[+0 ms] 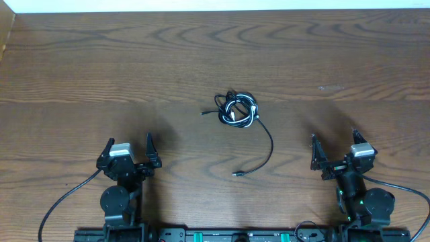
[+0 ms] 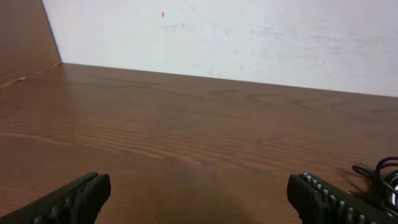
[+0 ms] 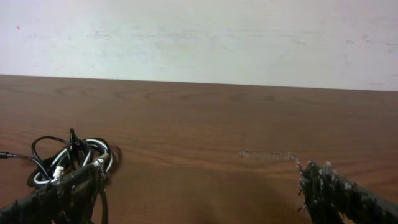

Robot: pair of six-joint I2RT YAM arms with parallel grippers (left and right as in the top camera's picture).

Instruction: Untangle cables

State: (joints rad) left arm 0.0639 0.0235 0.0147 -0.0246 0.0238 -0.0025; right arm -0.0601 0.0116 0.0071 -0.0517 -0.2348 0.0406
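Both grippers are standing wide open and holding nothing, the left gripper point(image 1: 129, 142) at seven o'clock on the table point(image 1: 101, 60), the right gripper point(image 1: 333, 140) at five. Judging the opening move: one should be pinning the bunched cables point(image 1: 236, 109) while the other is pinching the loose tail near its plug point(image 1: 237, 174), drawing outward slowly. The cables are lying at the centre, well apart from both: black cords and a white one looping tightly together, one black tail curving toward six o'clock.

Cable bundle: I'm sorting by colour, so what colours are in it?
The cables are mostly black with some white; the overhead view shows it best.
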